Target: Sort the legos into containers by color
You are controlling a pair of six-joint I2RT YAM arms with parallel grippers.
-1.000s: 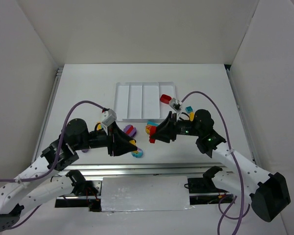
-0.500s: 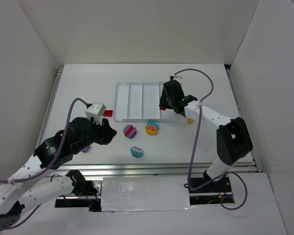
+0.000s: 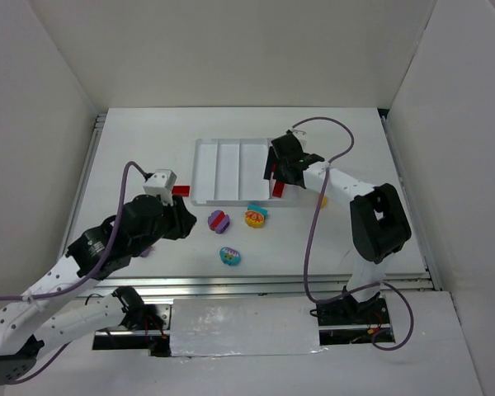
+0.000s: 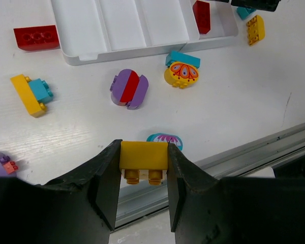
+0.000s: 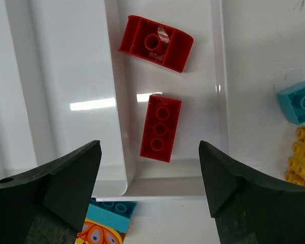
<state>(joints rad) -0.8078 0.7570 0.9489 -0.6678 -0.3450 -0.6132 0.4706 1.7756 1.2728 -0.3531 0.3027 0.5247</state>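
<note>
The pincer gapes wide, its dark fingers at seven and five o'clock. The end compartment of the white tray holds an arched red brick, underside up, at twelve o'clock. A three-stud red brick lies apart from it at centre. On the bench at three o'clock a teal brick and a yellow brick lie near each other. A round orange piece shows at seven.

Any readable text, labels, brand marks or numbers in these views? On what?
No readable text in any view.
White tray: blank.
Round yellow brick: printed red-and-blue pattern, no letters.
Yellow brick in the left tool: any stud marking is too small to read.
</note>
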